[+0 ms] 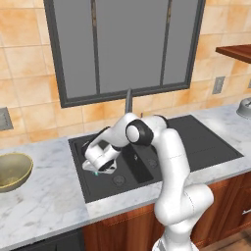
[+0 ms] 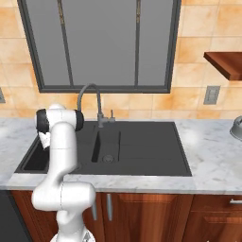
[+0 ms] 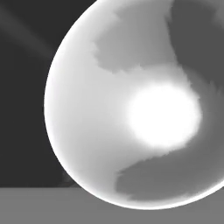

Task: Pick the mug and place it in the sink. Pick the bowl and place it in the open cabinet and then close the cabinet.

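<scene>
My gripper (image 1: 101,168) is lowered into the left basin of the black sink (image 1: 206,142), wrist bent downward. A small patch of the teal mug (image 1: 96,172) shows right at the fingertips, just above the basin floor. Whether the jaws grip it cannot be made out. In the hand view a round pale shape, the mug (image 3: 144,109) seen very close, lies against the dark basin. The olive-tan bowl (image 1: 12,170) sits on the marble counter at the far left, well away from the gripper. A reddish-brown edge of a wall shelf (image 1: 235,51) juts in at the upper right.
The grey gooseneck faucet (image 2: 92,97) rises behind the sink (image 2: 142,142), close to my arm. A grey metallic rounded object (image 1: 245,108) rests on the counter at the far right. Wooden drawers run under the counter. A window covers the tiled wall.
</scene>
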Controlling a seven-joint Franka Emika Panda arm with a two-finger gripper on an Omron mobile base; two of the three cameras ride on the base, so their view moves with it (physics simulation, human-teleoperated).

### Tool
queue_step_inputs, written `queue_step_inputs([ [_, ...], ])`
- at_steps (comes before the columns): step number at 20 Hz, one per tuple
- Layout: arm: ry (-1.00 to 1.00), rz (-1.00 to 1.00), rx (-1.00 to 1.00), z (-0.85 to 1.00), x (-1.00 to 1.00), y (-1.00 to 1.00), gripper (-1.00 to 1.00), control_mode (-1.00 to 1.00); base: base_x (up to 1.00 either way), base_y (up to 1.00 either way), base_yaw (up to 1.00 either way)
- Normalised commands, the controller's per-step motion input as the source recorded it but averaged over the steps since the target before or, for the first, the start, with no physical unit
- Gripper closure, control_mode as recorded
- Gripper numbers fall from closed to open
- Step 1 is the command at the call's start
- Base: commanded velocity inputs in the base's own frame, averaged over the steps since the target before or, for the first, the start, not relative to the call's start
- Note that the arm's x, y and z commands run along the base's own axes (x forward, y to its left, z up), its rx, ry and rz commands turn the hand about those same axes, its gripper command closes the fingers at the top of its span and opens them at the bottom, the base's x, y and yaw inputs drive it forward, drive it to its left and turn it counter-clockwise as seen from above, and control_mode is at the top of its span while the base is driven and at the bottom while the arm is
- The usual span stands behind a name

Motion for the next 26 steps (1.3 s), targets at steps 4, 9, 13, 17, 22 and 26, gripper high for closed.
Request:
queue_step_inputs([
  [4,0.00,0.00,0.00,-0.01,0.01,0.00,-1.00,-1.00,0.00,0.00,0.00],
  [9,0.00,0.00,0.00,0.12,0.00,0.00,-1.00,-1.00,0.00,0.00,0.00],
  [13,-0.01,0.00,0.00,0.17,-0.02,-0.03,-1.00,-1.00,0.00,0.00,0.00],
  [17,-0.05,0.00,0.00,0.31,-0.01,-0.21,-1.00,-1.00,0.00,0.00,0.00],
  [22,0.00,-0.02,0.00,0.69,-0.22,-0.22,-1.00,-1.00,0.00,0.00,0.00],
  [26,0.00,-0.02,0.00,0.84,-0.41,-0.10,-1.00,-1.00,0.00,0.00,0.00],
])
